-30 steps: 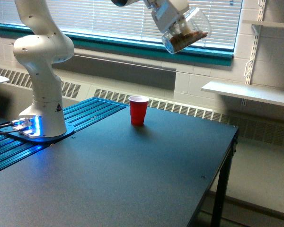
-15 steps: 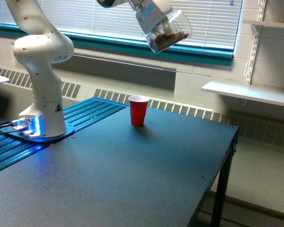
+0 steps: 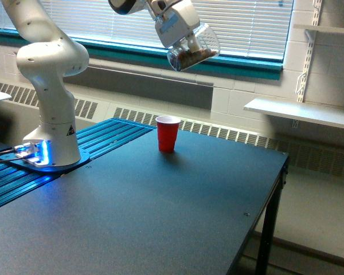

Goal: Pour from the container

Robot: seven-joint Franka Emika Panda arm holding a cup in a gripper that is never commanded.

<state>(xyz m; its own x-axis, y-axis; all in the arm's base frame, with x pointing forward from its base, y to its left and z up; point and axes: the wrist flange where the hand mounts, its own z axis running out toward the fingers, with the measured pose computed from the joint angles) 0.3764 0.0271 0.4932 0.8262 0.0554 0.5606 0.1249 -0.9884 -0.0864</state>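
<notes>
The container (image 3: 195, 50) is a clear plastic jar with brown nut-like pieces lying along its lower side. It hangs tilted high above the table, mouth up and toward the exterior view's right. My gripper (image 3: 180, 35) is shut on it from the upper left. A red cup (image 3: 167, 133) stands upright and open on the dark table (image 3: 160, 212), well below the jar and slightly to its left.
The arm's white base (image 3: 51, 114) stands on a blue-lit mount at the exterior view's left. Behind the table run a window with blinds and a teal sill. A white shelf (image 3: 301, 112) juts from the wall on the right. The table's right edge drops to the floor.
The gripper has carried the jar toward the exterior view's left and a little lower, closer to a spot above the red cup. The cup has not moved.
</notes>
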